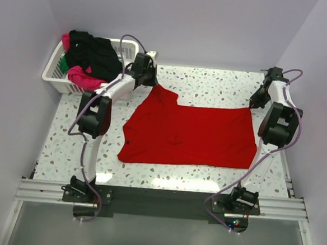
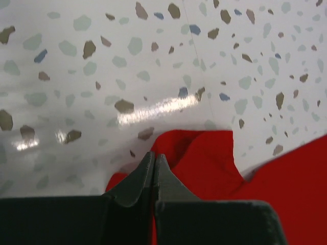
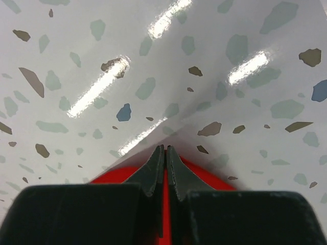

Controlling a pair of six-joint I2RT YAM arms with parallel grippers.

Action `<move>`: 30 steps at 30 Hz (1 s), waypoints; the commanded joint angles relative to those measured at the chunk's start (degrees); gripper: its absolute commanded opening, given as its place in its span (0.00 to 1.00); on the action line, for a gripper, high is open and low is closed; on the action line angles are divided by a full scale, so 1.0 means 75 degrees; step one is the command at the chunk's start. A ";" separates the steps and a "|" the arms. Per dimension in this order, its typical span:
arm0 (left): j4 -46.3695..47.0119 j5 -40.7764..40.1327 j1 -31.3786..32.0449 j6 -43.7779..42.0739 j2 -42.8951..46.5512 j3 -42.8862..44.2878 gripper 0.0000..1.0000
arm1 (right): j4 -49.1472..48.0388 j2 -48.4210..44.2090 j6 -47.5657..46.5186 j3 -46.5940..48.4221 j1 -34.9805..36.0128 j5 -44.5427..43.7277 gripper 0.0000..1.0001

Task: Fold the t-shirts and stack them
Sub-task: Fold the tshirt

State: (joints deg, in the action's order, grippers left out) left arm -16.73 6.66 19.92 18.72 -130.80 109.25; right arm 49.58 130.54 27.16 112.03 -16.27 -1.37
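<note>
A bright red t-shirt lies spread on the speckled table, folded into a wide band. My left gripper is shut on its far left corner, which is drawn up into a point. In the left wrist view the jaws are pressed together with the red t-shirt between and under them. My right gripper is shut on the far right corner. The right wrist view shows its jaws together with a strip of the red t-shirt pinched in them. Other t-shirts lie in a basket: black, pink, green.
The white lattice basket stands at the far left corner of the table, close behind my left arm. Lilac walls close in the table on the left, right and back. A metal rail runs along the near edge by the arm bases.
</note>
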 commanded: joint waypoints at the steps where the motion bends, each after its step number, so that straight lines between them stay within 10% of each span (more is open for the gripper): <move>1: 0.0858 0.0366 -0.0055 -0.0188 0.1606 -0.1157 0.00 | -0.0001 -0.0786 -0.0291 -0.0322 0.0013 0.0170 0.00; 30: -0.0230 0.0074 0.0882 0.0047 0.6881 -0.6925 0.00 | -0.0295 -0.3858 -0.1031 -0.4295 -0.0069 -0.0450 0.00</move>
State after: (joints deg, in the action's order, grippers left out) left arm -16.43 10.17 26.04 18.48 -82.50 59.00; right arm 48.31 105.89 20.27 81.03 -16.49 -2.72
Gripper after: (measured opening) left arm 0.019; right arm 0.012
